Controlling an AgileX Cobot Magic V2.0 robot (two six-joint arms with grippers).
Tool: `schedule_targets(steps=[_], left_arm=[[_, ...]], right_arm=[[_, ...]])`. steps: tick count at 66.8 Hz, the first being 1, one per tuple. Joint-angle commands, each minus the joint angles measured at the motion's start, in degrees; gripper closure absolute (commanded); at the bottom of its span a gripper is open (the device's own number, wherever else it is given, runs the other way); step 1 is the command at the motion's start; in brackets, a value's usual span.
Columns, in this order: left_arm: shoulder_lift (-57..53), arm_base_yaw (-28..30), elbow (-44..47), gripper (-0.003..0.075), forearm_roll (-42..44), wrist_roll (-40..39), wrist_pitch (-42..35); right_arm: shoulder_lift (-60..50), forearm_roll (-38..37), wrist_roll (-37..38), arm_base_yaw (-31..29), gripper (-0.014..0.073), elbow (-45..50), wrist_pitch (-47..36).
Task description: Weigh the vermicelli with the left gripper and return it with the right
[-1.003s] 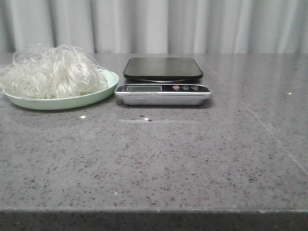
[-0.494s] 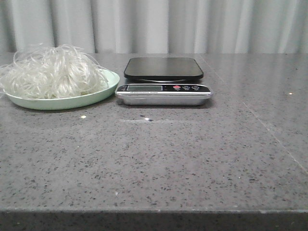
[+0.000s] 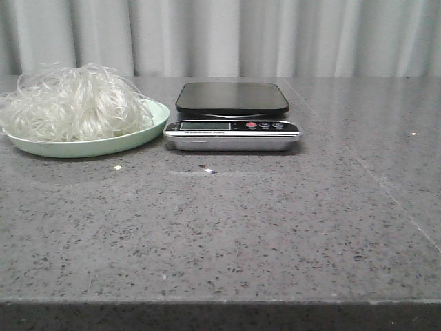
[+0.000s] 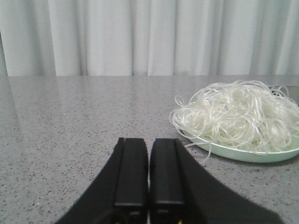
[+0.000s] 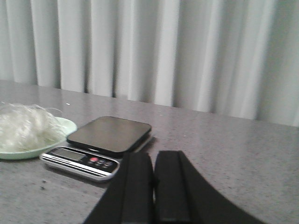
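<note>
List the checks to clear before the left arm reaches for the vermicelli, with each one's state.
1. Vermicelli heaped on the green plate, ready to pick: ok.
2. Scale platform bare, nothing resting on it: ok.
3. Left gripper open for the grasp: not ok, fingers are shut together.
4. Left gripper empty: ok.
5. Right gripper holding nothing: ok, fingers closed on nothing.
6. Scale display switched on and zeroed: cannot tell, too small to read.
</note>
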Motion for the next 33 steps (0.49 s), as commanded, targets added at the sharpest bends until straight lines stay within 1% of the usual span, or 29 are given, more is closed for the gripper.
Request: schedule_targets(steps=[1,18,22,25,33], left_arm=[[-1.25,-0.54,0.43,0.0594,-0.24,-0.68,-4.66],[-1.25,-0.54,0.43,0.0594,-0.24,-0.68,-4.66],[-1.25,-0.54,0.43,0.0594,-0.24,-0.68,-4.66],[-1.25,-0.54,0.43,0.0594,-0.24,-0.68,-4.66],[-1.25,-0.54,0.43,0.0594,-0.24,-0.68,-4.66]], right_arm=[[0.54,-5.87,-0.5,-3.59,0.0428,0.89,-7.05],[0.31,-6.26,-0.45,-15.79,0.0428,10.31,-15.71],[0.22,-6.2,-0.09,-17.2,0.0428,12.61,-18.38],[-0.57,-6.2,-0.09,-17.67,0.0428,12.43,-16.34],[-3.44,-6.25,-0.09,-17.83,0.0428,12.43,-15.69]])
